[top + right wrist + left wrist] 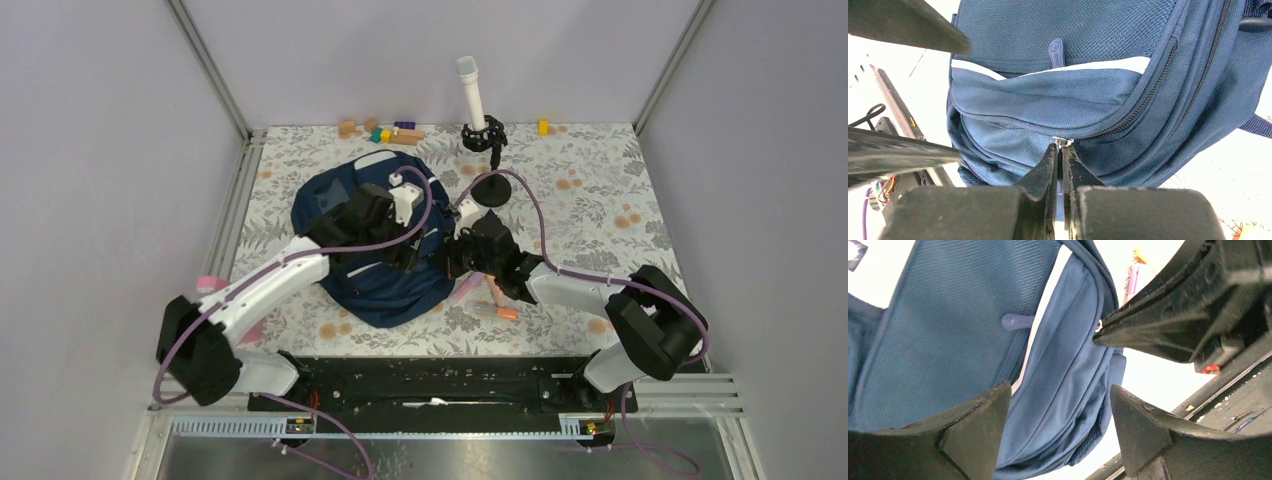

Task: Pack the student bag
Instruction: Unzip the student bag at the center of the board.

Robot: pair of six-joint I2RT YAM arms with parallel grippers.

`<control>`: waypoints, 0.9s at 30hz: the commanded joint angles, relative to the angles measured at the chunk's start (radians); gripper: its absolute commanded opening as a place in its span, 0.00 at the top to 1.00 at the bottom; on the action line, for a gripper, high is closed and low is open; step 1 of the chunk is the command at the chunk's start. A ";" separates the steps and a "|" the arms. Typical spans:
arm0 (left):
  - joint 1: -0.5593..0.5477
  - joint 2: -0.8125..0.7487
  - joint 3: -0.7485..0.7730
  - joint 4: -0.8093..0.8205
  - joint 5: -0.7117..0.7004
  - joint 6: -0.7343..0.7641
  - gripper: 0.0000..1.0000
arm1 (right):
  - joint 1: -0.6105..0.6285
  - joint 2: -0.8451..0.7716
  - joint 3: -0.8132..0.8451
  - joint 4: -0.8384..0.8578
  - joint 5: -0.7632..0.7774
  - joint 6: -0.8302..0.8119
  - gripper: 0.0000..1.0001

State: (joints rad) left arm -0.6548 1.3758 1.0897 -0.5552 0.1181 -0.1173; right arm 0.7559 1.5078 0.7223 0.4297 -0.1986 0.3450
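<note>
Navy woven fabric, ribbed on the large panel and mesh-like on the pocket, makes up the student bag (392, 292). It lies crumpled in the middle of the overhead view on the flower-printed bench (590, 190). A white trim band (1108, 65) crosses its front pocket, and a rounded rubber tab (1056, 52) hangs there. The tab may carry an embossed mark, but it is too small to read. Dark zipper teeth curve down to a small metal zipper pull (1063, 142). The right pincer (1061, 150) is clamped tight on that pull, its black jaws pressed together. The left pincer (1058, 392) hovers over the bag with its jaws spread wide, gripping nothing. Toward the top of the overhead frame, a white tube (471, 95) rises from a black round-footed stand (493, 188), with a row of coloured blocks (385, 130) to its left. Orange markers (497, 310) lie to the right of the bag.
</note>
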 commanded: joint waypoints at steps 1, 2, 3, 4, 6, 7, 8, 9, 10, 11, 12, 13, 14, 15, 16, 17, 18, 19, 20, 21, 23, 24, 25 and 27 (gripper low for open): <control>0.000 -0.109 -0.067 -0.032 -0.112 -0.005 0.24 | 0.015 -0.008 0.042 0.038 -0.003 0.024 1.00; 0.000 -0.115 -0.081 -0.046 -0.114 -0.003 0.25 | 0.014 -0.005 0.044 0.041 -0.005 0.029 1.00; -0.002 -0.117 -0.093 -0.054 -0.136 -0.001 0.25 | 0.015 -0.002 0.047 0.042 -0.007 0.032 1.00; -0.002 -0.119 -0.102 -0.061 -0.148 0.002 0.26 | 0.015 0.000 0.050 0.044 -0.010 0.032 1.00; -0.002 -0.118 -0.117 -0.071 -0.157 0.013 0.29 | 0.014 0.005 0.055 0.041 -0.012 0.035 1.00; -0.002 -0.118 -0.124 -0.073 -0.161 0.017 0.30 | 0.015 0.004 0.056 0.041 -0.012 0.036 1.00; -0.002 -0.117 -0.130 -0.074 -0.167 0.021 0.31 | 0.015 0.003 0.055 0.041 -0.012 0.037 1.00; -0.002 -0.114 -0.137 -0.074 -0.176 0.025 0.31 | 0.015 0.002 0.055 0.041 -0.011 0.036 1.00; -0.002 -0.109 -0.143 -0.074 -0.183 0.027 0.31 | 0.013 0.002 0.054 0.041 -0.009 0.037 1.00; -0.002 -0.100 -0.148 -0.075 -0.193 0.027 0.31 | 0.013 0.002 0.055 0.041 -0.008 0.036 1.00; -0.001 -0.090 -0.149 -0.080 -0.200 0.028 0.31 | 0.013 0.001 0.055 0.041 -0.009 0.036 1.00; -0.002 -0.079 -0.151 -0.083 -0.203 0.028 0.33 | 0.011 0.001 0.055 0.040 -0.009 0.035 1.00; -0.002 -0.067 -0.151 -0.083 -0.202 0.026 0.36 | 0.010 0.002 0.054 0.040 -0.009 0.036 1.00; -0.001 -0.056 -0.151 -0.082 -0.200 0.025 0.40 | 0.006 0.002 0.054 0.040 -0.009 0.036 1.00; -0.002 -0.044 -0.149 -0.082 -0.196 0.025 0.46 | 0.004 0.002 0.055 0.040 -0.012 0.035 1.00; -0.002 -0.032 -0.145 -0.081 -0.194 0.023 0.52 | 0.002 0.000 0.056 0.039 -0.014 0.035 1.00; -0.002 -0.018 -0.139 -0.080 -0.197 0.025 0.58 | 0.001 -0.002 0.055 0.036 -0.015 0.033 1.00; -0.001 -0.007 -0.131 -0.080 -0.200 0.027 0.64 | 0.000 -0.004 0.058 0.032 -0.013 0.029 1.00; -0.002 0.008 -0.124 -0.079 -0.199 0.027 0.69 | 0.001 -0.008 0.059 0.025 -0.011 0.025 1.00; -0.002 0.021 -0.119 -0.077 -0.195 0.028 0.75 | 0.001 -0.011 0.060 0.020 -0.007 0.020 1.00; -0.005 0.041 -0.108 -0.072 -0.174 0.027 0.90 | 0.001 -0.019 0.056 0.017 0.000 0.012 1.00; -0.008 0.044 -0.105 -0.064 -0.159 0.029 0.99 | 0.001 -0.025 0.055 0.015 0.001 0.008 1.00; -0.011 0.043 -0.104 -0.054 -0.141 0.030 1.00 | 0.002 -0.027 0.052 0.014 0.002 0.007 1.00; -0.018 0.026 -0.105 -0.025 -0.098 0.037 1.00 | 0.006 -0.034 0.045 0.018 0.010 0.003 1.00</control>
State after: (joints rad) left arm -0.6666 1.4086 0.9539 -0.6369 -0.0326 -0.0841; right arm 0.7555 1.5101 0.7338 0.4252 -0.1989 0.3626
